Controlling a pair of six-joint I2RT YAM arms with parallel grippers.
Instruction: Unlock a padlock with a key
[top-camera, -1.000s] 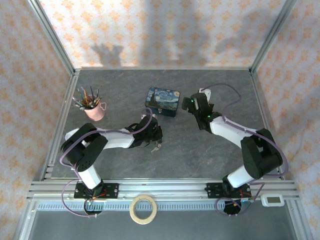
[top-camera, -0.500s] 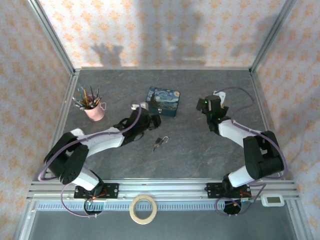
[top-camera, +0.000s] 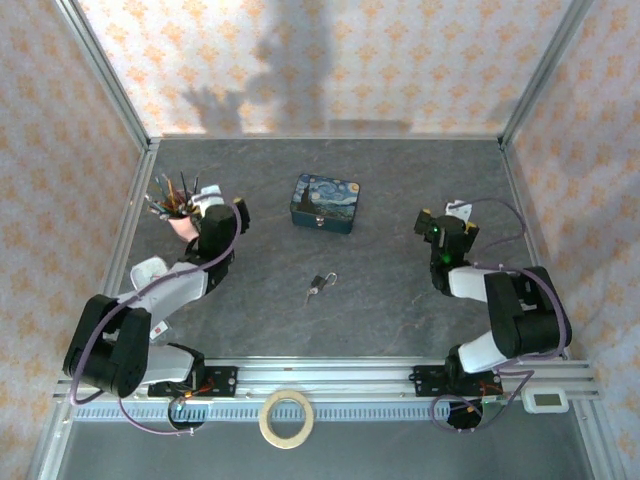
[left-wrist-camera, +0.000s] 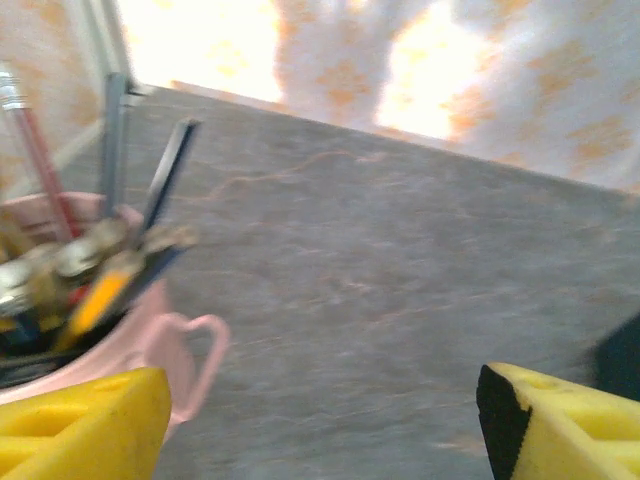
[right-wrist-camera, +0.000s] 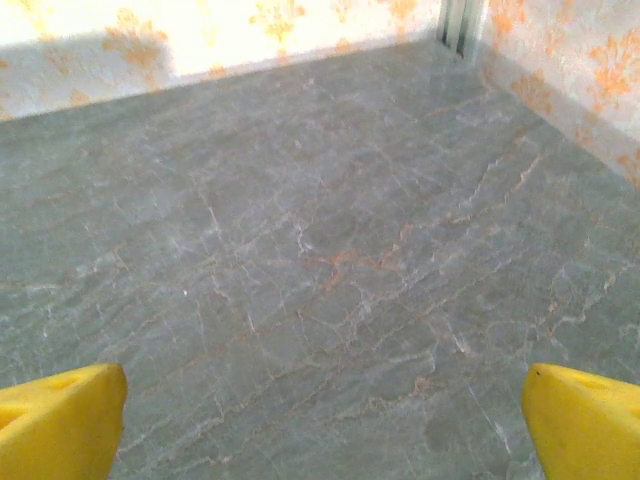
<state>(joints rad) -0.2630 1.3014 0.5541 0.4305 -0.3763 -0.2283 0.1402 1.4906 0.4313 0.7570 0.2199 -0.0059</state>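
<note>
On the left I see the pink cup (top-camera: 188, 224) full of pencils, near the far left side of the grey table (top-camera: 400, 310). My left arm is bent up on the left side. Its elbow is low by the base, and its front part reaches up toward the cup. The left gripper (top-camera: 222, 209) hangs just beside the cup, on the cup's right. In the left wrist view, its two yellow fingers (left-wrist-camera: 85, 420) stand wide apart with nothing between them, so this hand holds nothing. The cup handle is close to the left finger there.

In the middle of the table lies the padlock (top-camera: 319, 284), small and dark with a thin shiny loop. It lies flat by itself, well apart from both hands. The key is too small for me to tell apart from the padlock. Farther back stands the blue tin (top-camera: 325, 203) with the starry picture.

On the right, my right arm is folded up close to its base. The right gripper (top-camera: 447, 216) points toward the far wall. In the right wrist view, its yellow fingers (right-wrist-camera: 60, 420) are spread wide over bare table, holding nothing.
</note>
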